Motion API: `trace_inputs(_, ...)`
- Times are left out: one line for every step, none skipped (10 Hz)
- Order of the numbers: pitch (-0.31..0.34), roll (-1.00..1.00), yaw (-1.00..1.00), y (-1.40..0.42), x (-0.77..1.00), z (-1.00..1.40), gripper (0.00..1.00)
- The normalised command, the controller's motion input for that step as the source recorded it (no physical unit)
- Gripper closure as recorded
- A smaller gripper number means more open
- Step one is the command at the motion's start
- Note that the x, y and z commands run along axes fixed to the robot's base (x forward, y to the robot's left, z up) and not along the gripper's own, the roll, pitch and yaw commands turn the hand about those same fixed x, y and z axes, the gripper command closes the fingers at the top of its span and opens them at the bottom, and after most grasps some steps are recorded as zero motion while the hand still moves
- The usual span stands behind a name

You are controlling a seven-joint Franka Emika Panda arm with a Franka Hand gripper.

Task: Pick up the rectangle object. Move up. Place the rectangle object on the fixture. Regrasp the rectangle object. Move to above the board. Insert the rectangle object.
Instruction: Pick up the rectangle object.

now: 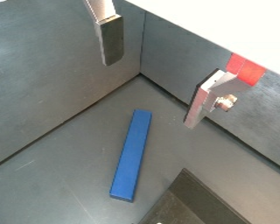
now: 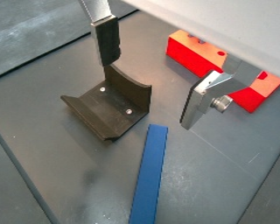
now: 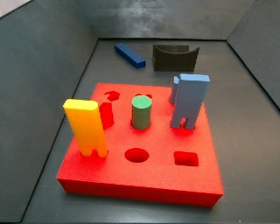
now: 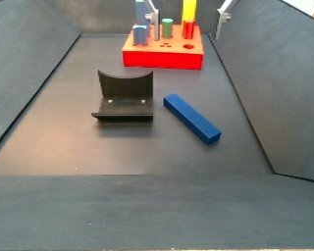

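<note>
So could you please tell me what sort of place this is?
Probably a lab test cell for robot insertion: grey walled floor, red board with pegs, fixture, blue bar. The gripper hangs open above the blue bar.

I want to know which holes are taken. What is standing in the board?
A yellow block, green cylinder and light blue block stand in the board. The holes beneath them are covered. The end effector hangs empty, jaws apart.

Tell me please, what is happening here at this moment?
A robot arm works at an assembly task. Its gripper is open and holds nothing; it hangs above the floor, over the rectangle object. The dark blue bar lies flat on the floor beside the fixture, not yet picked up. The board already carries a yellow block, a green cylinder and a light blue block.
</note>
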Motion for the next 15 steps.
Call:
trace_inputs(0.216,0.0,0.08,0.05,0.2,-0.61,0.0)
trace_inputs(0.19,0.01,0.19,0.07,0.27,-0.79,0.0)
trace_inputs(0.156,0.0,0.21,0.04,0.33,-0.89,0.0)
trace_inputs(0.136,0.0,0.21,0.05,0.31,-0.94,0.0)
trace_inputs(0.104,0.0,0.22,0.05,0.28,-0.99,0.0)
trace_inputs(0.096,0.0,0.23,0.05,0.3,-1.0,0.0)
trace_inputs(0.077,-0.02,0.19,0.04,0.24,-1.0,0.0)
trace_inputs(0.041,-0.02,0.19,0.0,0.11,-1.0,0.0)
trace_inputs(0.0,-0.05,0.14,0.0,-0.26,-1.0,0.0)
trace_inputs(-0.047,-0.19,0.12,0.0,-0.67,-0.7,0.0)
trace_inputs(-0.051,-0.21,0.2,0.0,-0.63,-0.65,0.0)
trace_inputs(-0.05,-0.23,0.28,0.0,-0.45,-0.62,0.0)
trace_inputs(-0.056,-0.21,0.31,0.01,-0.38,-0.65,0.0)
trace_inputs(-0.039,-0.17,0.27,0.01,-0.17,-0.73,0.0)
trace_inputs(0.0,-0.15,0.19,0.02,0.0,-0.66,0.0)
